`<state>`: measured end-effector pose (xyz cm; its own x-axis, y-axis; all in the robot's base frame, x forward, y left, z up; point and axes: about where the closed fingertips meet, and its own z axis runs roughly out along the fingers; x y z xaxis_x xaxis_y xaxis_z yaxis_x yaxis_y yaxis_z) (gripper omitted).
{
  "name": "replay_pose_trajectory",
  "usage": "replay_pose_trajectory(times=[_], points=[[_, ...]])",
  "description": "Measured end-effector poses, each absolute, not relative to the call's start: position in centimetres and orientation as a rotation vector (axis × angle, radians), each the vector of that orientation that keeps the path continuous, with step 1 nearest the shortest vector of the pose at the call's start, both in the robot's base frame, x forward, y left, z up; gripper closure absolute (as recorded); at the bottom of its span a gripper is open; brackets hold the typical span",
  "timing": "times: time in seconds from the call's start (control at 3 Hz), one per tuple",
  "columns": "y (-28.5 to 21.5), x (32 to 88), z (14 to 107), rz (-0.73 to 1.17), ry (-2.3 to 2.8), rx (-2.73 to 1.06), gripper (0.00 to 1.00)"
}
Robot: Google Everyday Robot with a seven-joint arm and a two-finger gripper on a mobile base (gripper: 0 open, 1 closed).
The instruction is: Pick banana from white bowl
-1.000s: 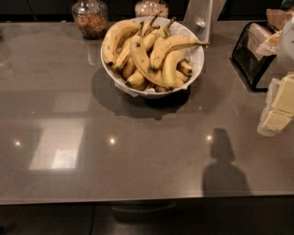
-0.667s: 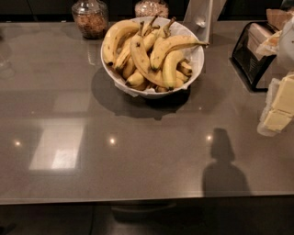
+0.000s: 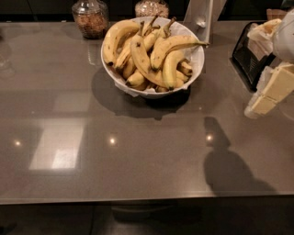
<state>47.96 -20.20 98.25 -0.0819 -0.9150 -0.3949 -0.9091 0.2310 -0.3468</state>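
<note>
Over at the right edge, the gripper [image 3: 271, 92] hung above the countertop [image 3: 138, 151], a stack of pale cream blocks angled down and to the left beneath a rounded white arm shell [image 3: 285, 36]; whether it was spread or closed could not be told from this angle, and it held nothing that could be seen. It sat well apart from the fruit, out past the right side of the white bowl [image 3: 151, 93]. Just behind it, at the counter's right rear, lay a black tray [image 3: 248, 57] with the gripper's other pale finger in front of it. Moving left, the white bowl stood at the back middle of the grey-brown counter, heaped full of yellow bananas. And there was the banana [image 3: 173, 44], lying on top of the pile on the right side, gently curved, its long thin brownish stem reaching out over the bowl's right rim. Beside it to the left, another long banana [image 3: 140, 57] swept down across the heap, and shorter ones were tucked underneath. Right behind the bowl rose a white upright panel [image 3: 202, 16]. At the back left stood a glass jar [image 3: 91, 18] filled with brownish pieces, and a second glass jar [image 3: 151, 8] peeked out behind the bowl. Out front, the polished counter carried small bright light reflections and a dark rounded shadow [image 3: 227, 167] toward the right.
</note>
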Motion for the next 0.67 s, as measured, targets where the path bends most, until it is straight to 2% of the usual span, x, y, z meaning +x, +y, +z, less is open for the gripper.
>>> replay_pose_trajectory(times=[0.67], points=[[-16.7, 57.2, 97.5, 0.052, 1.741, -1.704, 0.00]])
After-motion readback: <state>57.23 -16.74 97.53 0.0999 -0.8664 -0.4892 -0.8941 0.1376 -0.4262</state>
